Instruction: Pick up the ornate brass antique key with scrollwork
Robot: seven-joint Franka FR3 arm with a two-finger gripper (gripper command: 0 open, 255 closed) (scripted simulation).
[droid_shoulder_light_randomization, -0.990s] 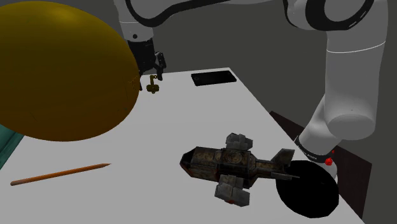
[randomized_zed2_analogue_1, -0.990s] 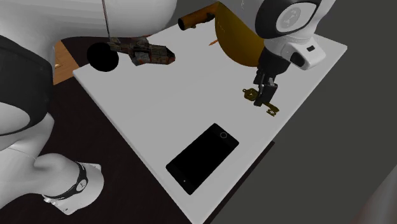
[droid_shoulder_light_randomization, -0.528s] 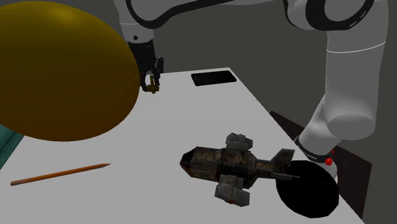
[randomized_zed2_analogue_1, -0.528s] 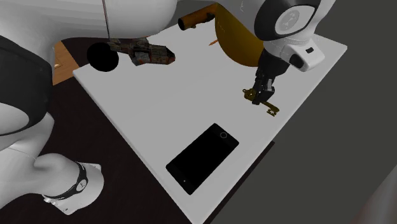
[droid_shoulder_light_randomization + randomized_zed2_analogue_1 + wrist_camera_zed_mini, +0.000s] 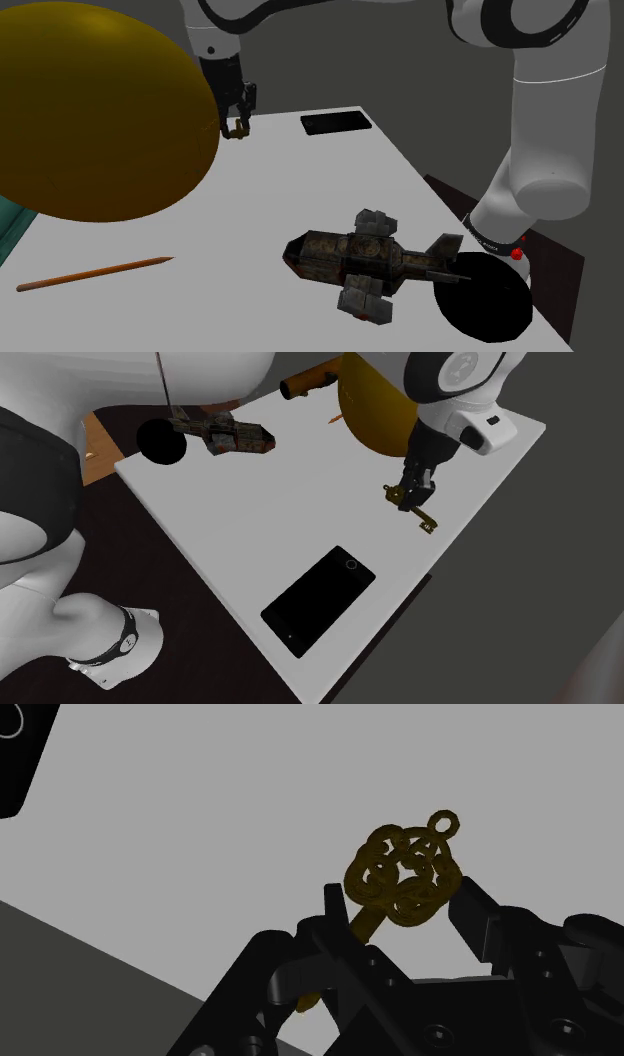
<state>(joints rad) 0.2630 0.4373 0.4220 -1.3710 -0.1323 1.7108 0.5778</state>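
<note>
Since the moment a second earlier, the all-black two-finger gripper (image 5: 238, 120) had closed on the ornate brass-coloured key with a scrollwork bow (image 5: 238, 130) and tilted it up slightly. The key's bow end now sat a little higher than before. From where I stood, the fingers (image 5: 480, 909) stood about a bow's width apart, at the sides of the key's looped bow. The bow stuck out past the fingertips and the shank ran back between them.

In the second exterior view the gripper (image 5: 410, 492) stood near the far corner of the flat white table (image 5: 280, 502). The key (image 5: 420, 517) slanted out from under it towards the table's edge. I could not tell whether its bit end touched the surface.

Close beside the gripper bulged a large rounded dark-yellow body (image 5: 90, 110). A flat black smartphone (image 5: 336, 123) lay well apart from the key, at the table's edge. Nearer the stand rested a rusty grey-brown model craft with stubby wings (image 5: 365, 260), and a round black disc (image 5: 485, 295) was just beside its tail. A thin orange pencil (image 5: 95, 272) lay alone on the table below the yellow body in the shoulder view.
</note>
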